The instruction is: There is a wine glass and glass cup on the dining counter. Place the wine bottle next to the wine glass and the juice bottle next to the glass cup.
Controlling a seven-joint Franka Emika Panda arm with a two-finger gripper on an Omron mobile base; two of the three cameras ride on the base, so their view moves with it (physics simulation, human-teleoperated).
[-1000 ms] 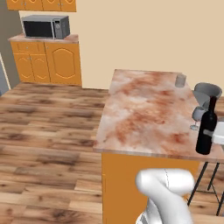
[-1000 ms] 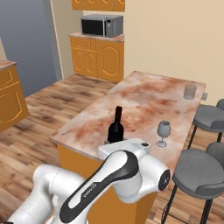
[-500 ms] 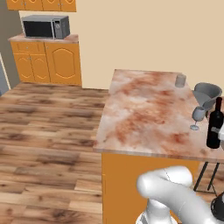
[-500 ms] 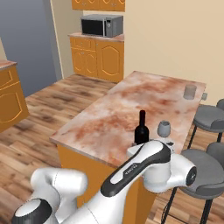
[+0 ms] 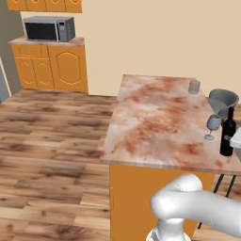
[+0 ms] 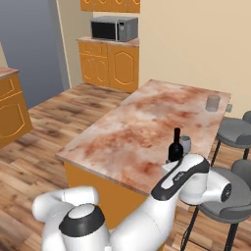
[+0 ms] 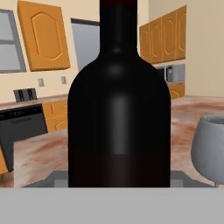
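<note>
The wine bottle (image 5: 228, 134), tall and nearly black, stands upright at the right edge of the dining counter (image 5: 155, 122), just right of the wine glass (image 5: 212, 125). In the hand view the wine bottle (image 7: 118, 109) sits close between my fingers, and my gripper (image 7: 118, 178) is shut on its lower body. The wine glass (image 7: 211, 146) shows to its right. From the right base, the wine bottle (image 6: 175, 145) stands in front of the wine glass (image 6: 186, 143). The glass cup (image 5: 194, 86) stands at the counter's far right corner. The juice bottle is out of view.
Grey bar stools (image 6: 235, 135) line the counter's right side, with one (image 5: 222, 100) behind the wine glass. My arm (image 6: 181, 181) reaches over the counter's near right corner. A microwave (image 5: 49, 29) sits on orange cabinets (image 5: 49, 68) across the wooden floor.
My arm has carried the wine bottle to the right along the counter's near edge, up beside the wine glass. Over the last half second it has clearly moved.
</note>
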